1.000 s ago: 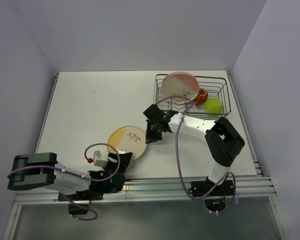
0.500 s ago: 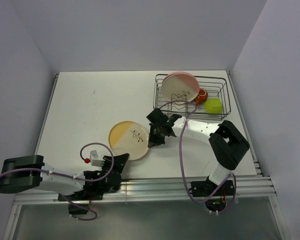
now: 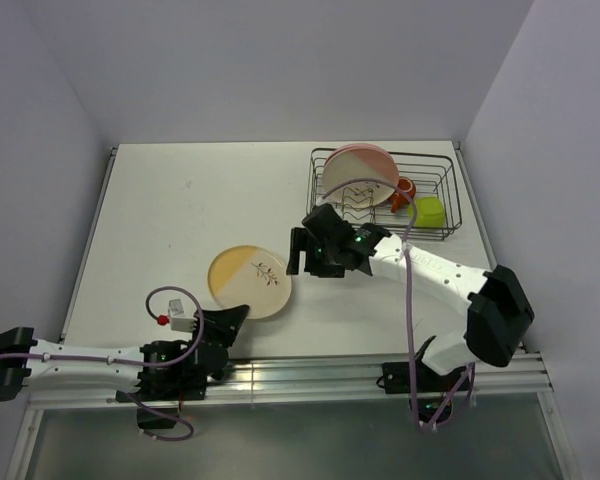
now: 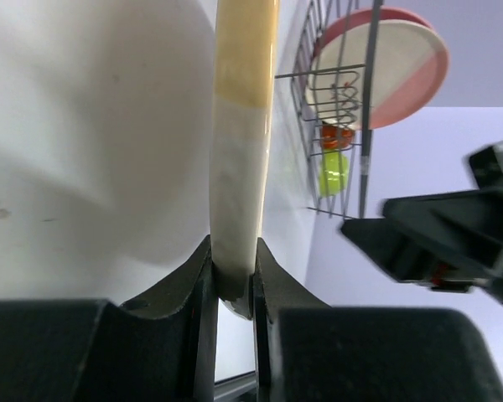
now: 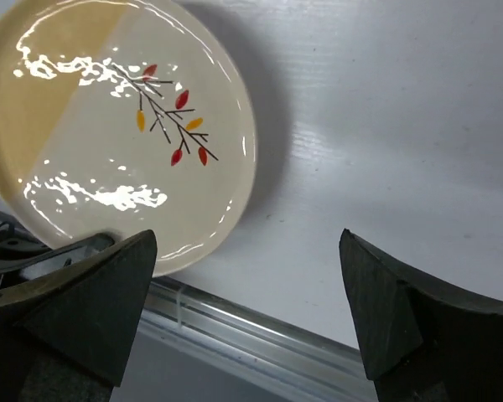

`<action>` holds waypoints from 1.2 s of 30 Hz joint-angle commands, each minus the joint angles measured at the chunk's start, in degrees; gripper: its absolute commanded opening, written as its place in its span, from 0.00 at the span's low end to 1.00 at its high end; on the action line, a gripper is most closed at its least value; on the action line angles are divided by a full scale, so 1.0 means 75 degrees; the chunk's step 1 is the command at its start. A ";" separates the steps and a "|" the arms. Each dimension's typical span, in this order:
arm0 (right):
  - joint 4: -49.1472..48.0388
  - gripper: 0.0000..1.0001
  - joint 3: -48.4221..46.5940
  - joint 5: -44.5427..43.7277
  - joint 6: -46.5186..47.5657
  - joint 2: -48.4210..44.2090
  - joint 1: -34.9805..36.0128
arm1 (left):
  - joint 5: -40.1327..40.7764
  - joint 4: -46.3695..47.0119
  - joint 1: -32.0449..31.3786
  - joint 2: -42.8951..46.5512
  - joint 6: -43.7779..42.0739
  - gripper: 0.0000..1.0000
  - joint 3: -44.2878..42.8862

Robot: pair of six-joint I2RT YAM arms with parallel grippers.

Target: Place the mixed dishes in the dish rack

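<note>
In the top view my left gripper (image 3: 225,322) is at the lower left of the frame, at the near edge of the yellow-and-cream plate (image 3: 248,282). My left wrist camera shows it well: the two fingers (image 4: 197,289) are pressed on the rim of this plate (image 4: 243,167), one on each side, so the claw is almost closed and it has the plate by the edge. I cannot tell if the plate is raised from the table (image 3: 180,200) or rests flat on it.

My right gripper (image 3: 305,252) is in the middle of the top view, just beside the right edge of the same plate. In the right wrist camera its jaws stand wide apart with nothing between them, and the plate with the leaf sprigs (image 5: 117,134) fills the upper left of that frame.

The dish rack (image 3: 454,205) is at the upper right of the top view. Inside it the pink-and-cream plate (image 3: 360,172) stands upright in the left part. The orange-red cup (image 3: 403,190) and the lime-green bowl (image 3: 427,210) are to the right of it.
</note>
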State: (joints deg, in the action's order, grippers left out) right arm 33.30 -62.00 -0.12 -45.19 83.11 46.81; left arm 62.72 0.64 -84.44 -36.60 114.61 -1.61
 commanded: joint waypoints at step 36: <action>-0.5482 0.92 0.4211 0.4364 -0.1158 -0.3193 -0.1120 | -0.1343 0.3639 -0.0002 0.0509 -0.2320 0.00 -0.0829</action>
State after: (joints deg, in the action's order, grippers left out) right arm -2.13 -31.42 31.79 -52.75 62.67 38.61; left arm 52.99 15.75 -84.20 -33.95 99.66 -5.15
